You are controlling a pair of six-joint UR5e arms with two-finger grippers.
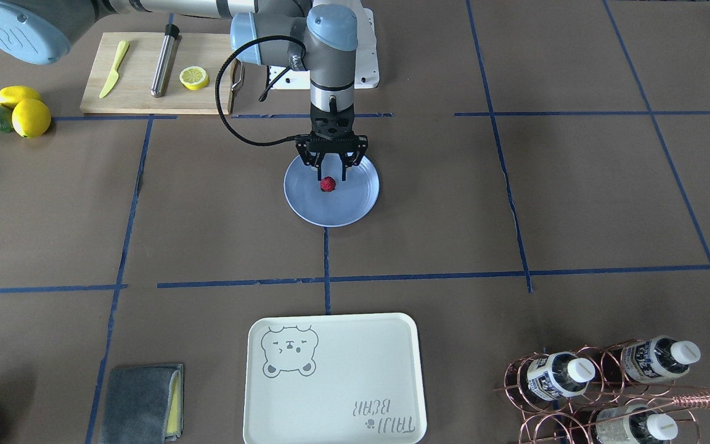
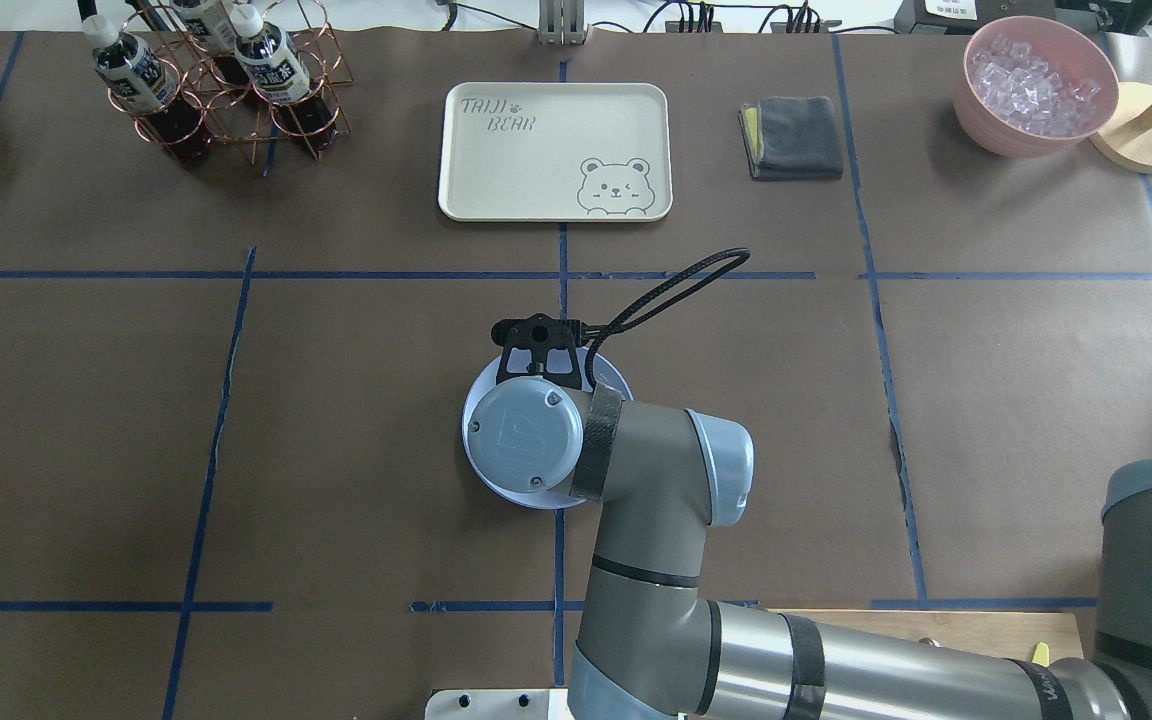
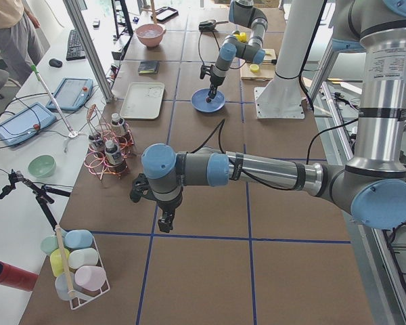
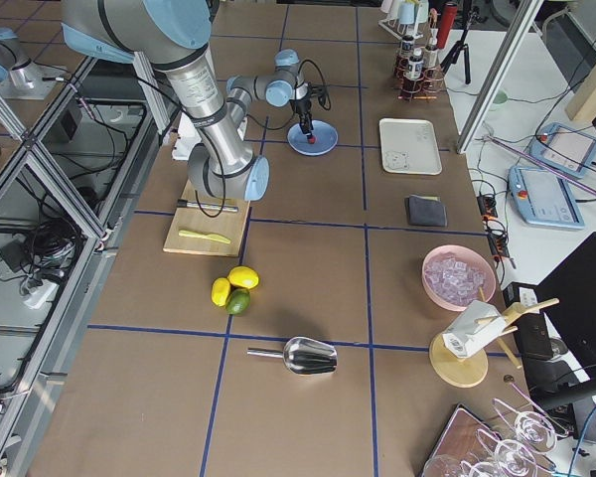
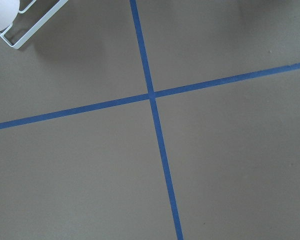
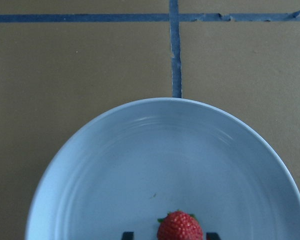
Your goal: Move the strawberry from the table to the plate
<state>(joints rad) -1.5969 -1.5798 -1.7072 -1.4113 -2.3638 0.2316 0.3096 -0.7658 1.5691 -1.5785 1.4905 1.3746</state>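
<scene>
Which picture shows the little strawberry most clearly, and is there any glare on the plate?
Right wrist-mounted view: the strawberry is sharp, with its seeds visible, though cropped by the bottom edge; the plate shows only a soft ring-shaped sheen, no harsh glare. Exterior front-facing view: the berry is just a small red dot at the right gripper. Overhead exterior view: the right arm hides it.

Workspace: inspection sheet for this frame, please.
Surface: table papered brown, blue tape grid.
Job's things: strawberry lies on plate.
Clutter: tray, cutting board, lemons, bottles, cloth.
End effectors: right end effector open, fingers either side of the strawberry, not touching; left end effector over bare table, state unclear.
Cables: black cable loops off the right wrist.
Surroundings: person past the table's edge.
</scene>
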